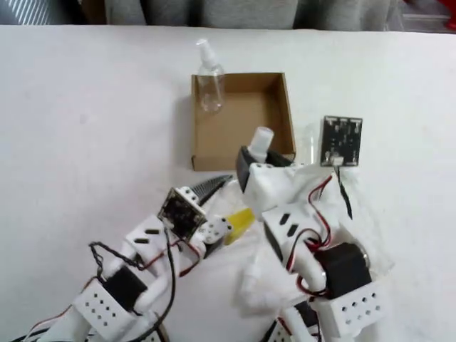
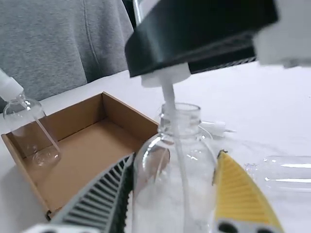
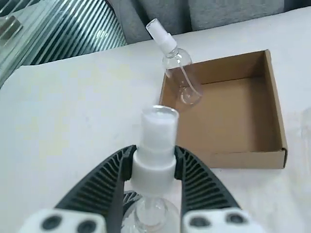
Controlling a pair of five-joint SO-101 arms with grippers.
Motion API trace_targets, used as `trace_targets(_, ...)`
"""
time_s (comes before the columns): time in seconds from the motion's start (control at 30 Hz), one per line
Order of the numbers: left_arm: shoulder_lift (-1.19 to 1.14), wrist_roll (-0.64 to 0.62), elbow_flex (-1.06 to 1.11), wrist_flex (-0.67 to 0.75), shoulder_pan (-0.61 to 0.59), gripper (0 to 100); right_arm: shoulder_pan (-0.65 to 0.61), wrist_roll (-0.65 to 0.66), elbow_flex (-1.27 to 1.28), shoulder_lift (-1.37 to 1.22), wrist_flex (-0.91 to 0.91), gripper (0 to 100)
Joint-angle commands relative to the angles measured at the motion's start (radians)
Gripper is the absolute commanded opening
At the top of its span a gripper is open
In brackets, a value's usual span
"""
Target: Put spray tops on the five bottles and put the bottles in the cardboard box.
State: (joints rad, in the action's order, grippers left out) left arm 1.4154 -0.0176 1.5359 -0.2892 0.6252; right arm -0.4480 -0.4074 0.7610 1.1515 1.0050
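The left gripper (image 2: pixel 175 160) is pinching a clear round plastic bottle (image 2: pixel 172 194) between its grey ribbed jaw and its yellow one. It is holding the bottle upright, mouth up, just in front of the near wall of the shallow brown cardboard box (image 1: pixel 242 77), around the middle of the white worktop (image 1: pixel 85 107). Directly above, the right gripper (image 3: pixel 154 160) is clamping its black ribbed jaws around the collar of a white spray top (image 3: pixel 156 131). The top is standing vertical too, cap up, with its thin dip tube hanging down through the bottle's neck. The collar is hovering clear of the neck, not yet seated. To my eye alignment is what matters now: the two long axes need to be running in one line so the collar is coming down square on the thread, with the left jaws gripping firmly enough that the bottle is not turning. A second clear bottle (image 1: pixel 210 89), top already fitted, is leaning in the box's far left corner, base inside, nozzle pointing out over the rim toward the worktop's far edge.
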Motion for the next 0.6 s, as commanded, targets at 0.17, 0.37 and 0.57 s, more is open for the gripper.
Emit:
trace_targets(0.17, 0.024, -0.008, -0.006, -0.002, 0.004, 18, -0.008, 0.101, 0.241, 0.297, -0.191, 1.6)
trace_targets(0.37, 0.024, -0.008, -0.006, 0.000, 0.004, 18, -0.035, 0.121, 0.377, 0.490, -0.209, 1.6)
trace_targets(0.57, 0.024, -0.008, -0.005, 0.000, 0.004, 18, -0.114, 0.123, 0.411, 0.539, -0.174, 1.6)
